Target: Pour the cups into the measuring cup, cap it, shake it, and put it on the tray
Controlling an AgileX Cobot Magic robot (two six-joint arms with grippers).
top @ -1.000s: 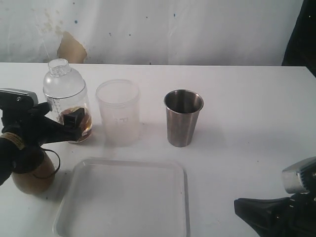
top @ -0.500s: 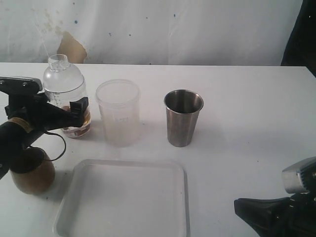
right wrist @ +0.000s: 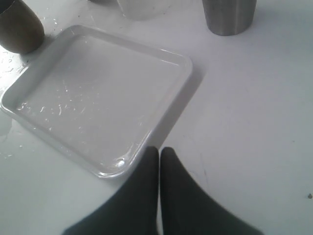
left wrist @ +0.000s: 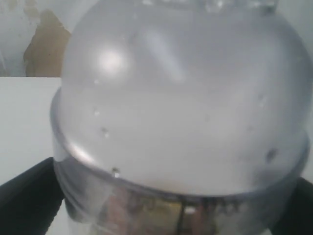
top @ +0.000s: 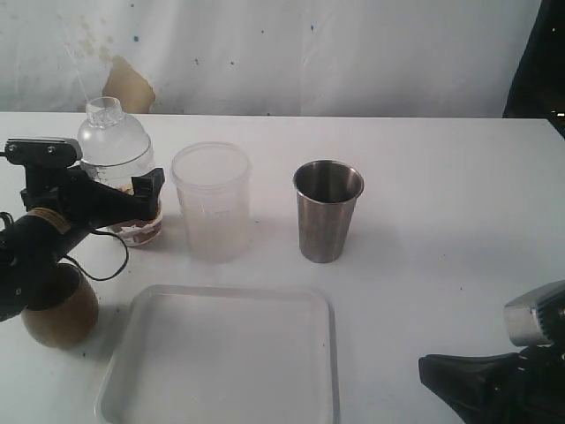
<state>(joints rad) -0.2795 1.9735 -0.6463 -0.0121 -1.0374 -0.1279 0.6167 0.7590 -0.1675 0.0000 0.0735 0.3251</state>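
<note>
The measuring cup [top: 115,150] stands upright at the back left with a clear domed cap on it and brown liquid in its base. My left gripper [top: 122,199] is open, one jaw on each side of its lower body; in the left wrist view the cup [left wrist: 181,98] fills the picture. The brown-gold cup [top: 57,314] stands under my left arm. The frosted tumbler [top: 212,203] and the steel tumbler [top: 327,212] stand mid-table. The white tray [top: 221,362] lies in front of them with nothing on it. My right gripper [right wrist: 159,149] is shut and holds nothing, low at the front right.
The white table ends at a stained white wall behind the cups. A cable loops from my left arm over the table beside the brown-gold cup. The tray's corner [right wrist: 112,169] lies just ahead of my right fingertips.
My left gripper has widened its jaws and moved a little on the level, still around the measuring cup's lower body. The cup has shifted slightly back. The right arm has stayed still.
</note>
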